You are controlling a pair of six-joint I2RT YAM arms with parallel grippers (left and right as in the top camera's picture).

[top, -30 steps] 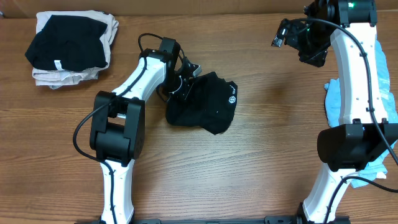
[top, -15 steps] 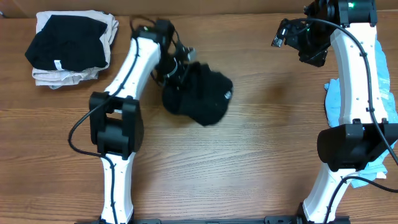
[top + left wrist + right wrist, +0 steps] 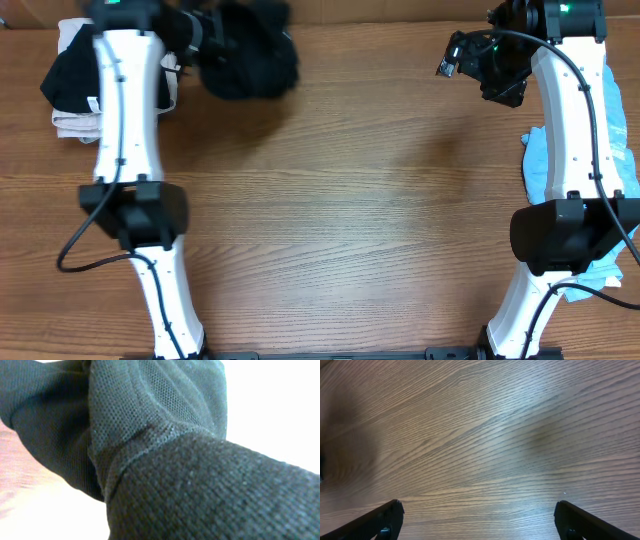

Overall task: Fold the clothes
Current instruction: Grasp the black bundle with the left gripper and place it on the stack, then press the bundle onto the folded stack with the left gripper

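Note:
The black T-shirt [image 3: 250, 55] hangs as a bunched bundle above the table's far left, carried by my left gripper [image 3: 203, 35], which is shut on it. In the left wrist view black knit fabric [image 3: 175, 460] fills the frame and hides the fingers. My right gripper [image 3: 495, 80] is raised at the far right, open and empty; its two fingertips [image 3: 480, 510] stand wide apart over bare wood. A light-blue shirt [image 3: 538, 160] lies at the right edge, partly behind the right arm.
A stack of folded clothes [image 3: 70, 115], black on beige, sits at the far left corner, just left of the carried bundle. The wooden table [image 3: 350, 200] spans the view. Both arm bases stand at the front edge.
My left arm has lifted the black T-shirt off the table's middle and swung it up and left toward the folded stack. The right arm has not moved.

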